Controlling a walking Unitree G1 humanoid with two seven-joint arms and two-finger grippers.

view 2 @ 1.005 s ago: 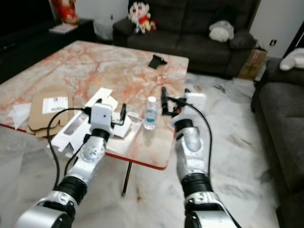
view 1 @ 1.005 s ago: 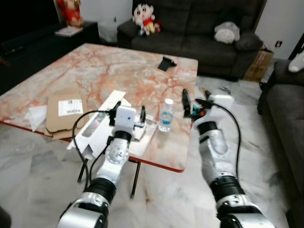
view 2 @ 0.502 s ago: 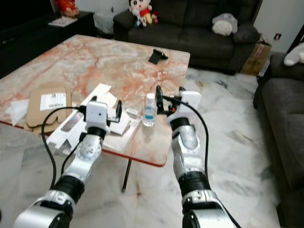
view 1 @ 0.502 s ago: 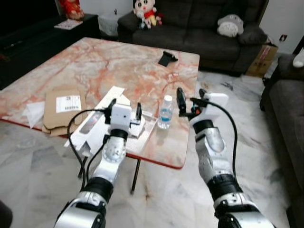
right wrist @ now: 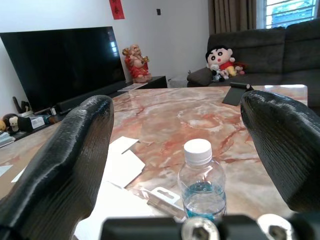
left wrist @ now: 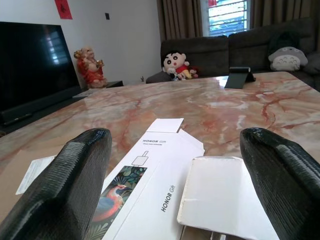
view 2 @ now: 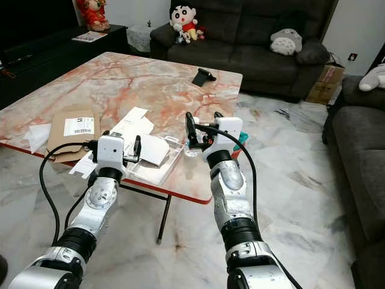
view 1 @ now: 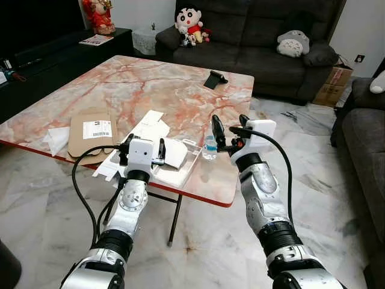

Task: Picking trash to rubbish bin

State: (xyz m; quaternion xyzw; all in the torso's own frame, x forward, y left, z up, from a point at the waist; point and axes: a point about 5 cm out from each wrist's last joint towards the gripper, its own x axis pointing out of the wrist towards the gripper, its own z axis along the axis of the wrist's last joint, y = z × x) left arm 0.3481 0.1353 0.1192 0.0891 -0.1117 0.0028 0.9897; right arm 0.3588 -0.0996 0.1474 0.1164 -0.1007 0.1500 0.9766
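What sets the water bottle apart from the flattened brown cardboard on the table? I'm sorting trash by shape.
The water bottle stands upright, clear with a white cap; the cardboard lies flat, brown, with a white label. The bottle sits right before the open right gripper; the cardboard lies farther left, beyond the left gripper. Both rest on the marble table.

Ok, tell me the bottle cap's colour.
White. The cap on the bottle shows best in the right wrist view.
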